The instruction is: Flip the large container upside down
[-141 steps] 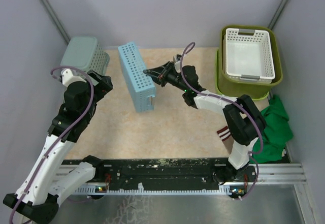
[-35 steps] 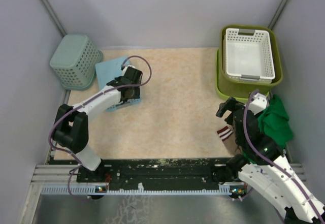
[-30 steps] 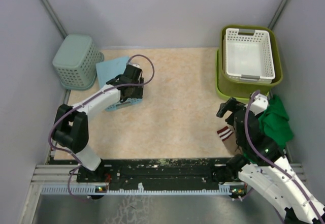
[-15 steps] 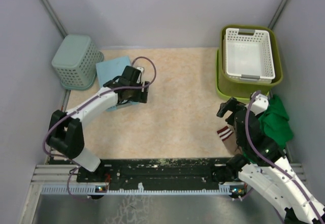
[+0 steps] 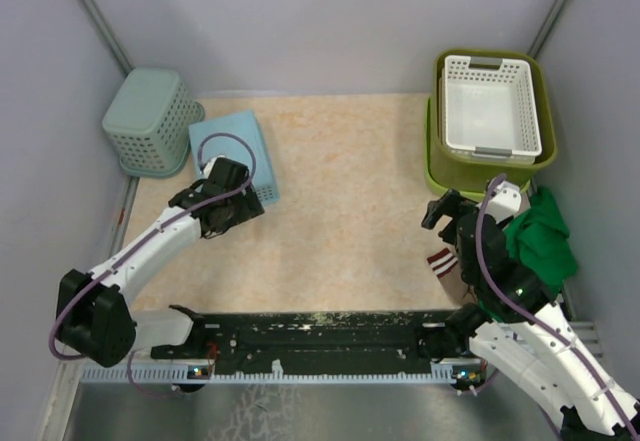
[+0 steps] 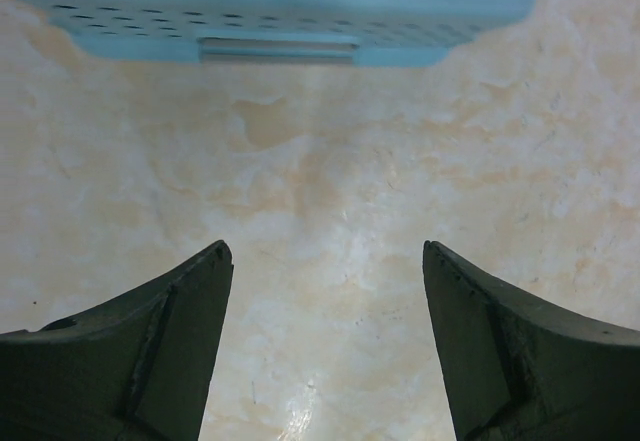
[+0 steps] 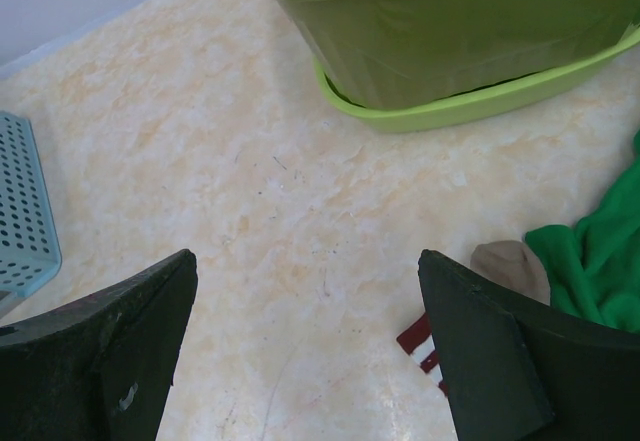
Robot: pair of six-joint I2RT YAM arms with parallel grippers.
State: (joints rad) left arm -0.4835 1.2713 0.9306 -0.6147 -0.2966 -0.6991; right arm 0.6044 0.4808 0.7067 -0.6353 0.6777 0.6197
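Observation:
A container (image 5: 431,169) stands at the back right. Only its lime-green rim (image 7: 455,109) shows, under the olive-green basket (image 5: 541,89) that sits in it. My right gripper (image 5: 440,212) hovers open over bare floor, a little in front of and left of that rim; in the right wrist view the gripper (image 7: 307,258) holds nothing. My left gripper (image 5: 230,206) is open on the left side of the table, just short of the large container, an upside-down light-blue perforated basket (image 5: 235,151). In the left wrist view only floor lies between the gripper's (image 6: 325,251) fingers.
A white basket (image 5: 492,106) sits inside the olive one. A sage-green perforated basket (image 5: 150,121) stands upside down at the back left. A green cloth (image 5: 540,243) and a red-and-white striped item (image 5: 440,261) lie by the right arm. Walls close in on three sides.
My left gripper has moved down, close to the light-blue basket, which now lies flat, upside down. The right arm has moved well to the right.

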